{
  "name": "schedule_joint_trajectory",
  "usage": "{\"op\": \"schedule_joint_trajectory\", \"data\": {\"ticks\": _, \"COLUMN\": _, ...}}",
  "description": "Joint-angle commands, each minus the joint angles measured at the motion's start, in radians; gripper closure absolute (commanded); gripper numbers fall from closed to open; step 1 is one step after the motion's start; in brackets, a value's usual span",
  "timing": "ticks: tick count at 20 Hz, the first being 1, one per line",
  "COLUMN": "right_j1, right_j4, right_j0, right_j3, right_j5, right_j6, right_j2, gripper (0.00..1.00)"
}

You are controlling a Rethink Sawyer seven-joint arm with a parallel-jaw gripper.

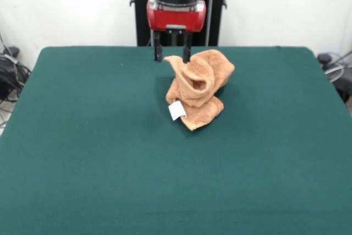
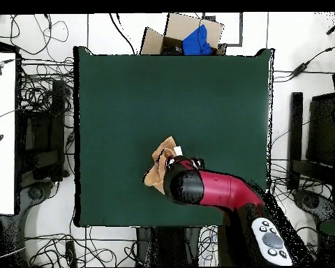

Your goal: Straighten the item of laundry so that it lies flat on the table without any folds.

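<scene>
The item of laundry [image 1: 199, 87], a peach-orange towel, sits crumpled in an upright heap at the middle of the dark green table [image 1: 82, 152], with its white tag [image 1: 176, 110] hanging at the front. One raised corner of it points up toward my gripper [image 1: 172, 54]. The gripper stands open above the heap's left side. Its two dark fingers [image 1: 158, 53] are apart, and I cannot tell whether they touch the cloth. In the overhead view the red arm [image 2: 212, 190] covers the gripper and part of the towel [image 2: 158, 173].
A cardboard box [image 2: 172, 31] with something blue in it stands past the table's edge opposite the robot. Cables and dark equipment lie on the floor along both sides. A white surface [image 2: 1, 132] runs along the left of the overhead view.
</scene>
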Motion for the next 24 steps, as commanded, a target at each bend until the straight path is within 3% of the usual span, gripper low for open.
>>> {"op": "schedule_joint_trajectory", "data": {"ticks": 1, "right_j1": 0.076, "right_j4": -0.052, "right_j0": 0.013, "right_j3": -0.043, "right_j5": -0.065, "right_j6": 0.103, "right_j2": 0.013, "gripper": 0.0}}
{"op": "schedule_joint_trajectory", "data": {"ticks": 24, "right_j1": 0.045, "right_j4": -0.064, "right_j0": -0.014, "right_j3": -0.018, "right_j5": -0.007, "right_j6": 0.055, "right_j2": 0.032, "gripper": 0.0}}
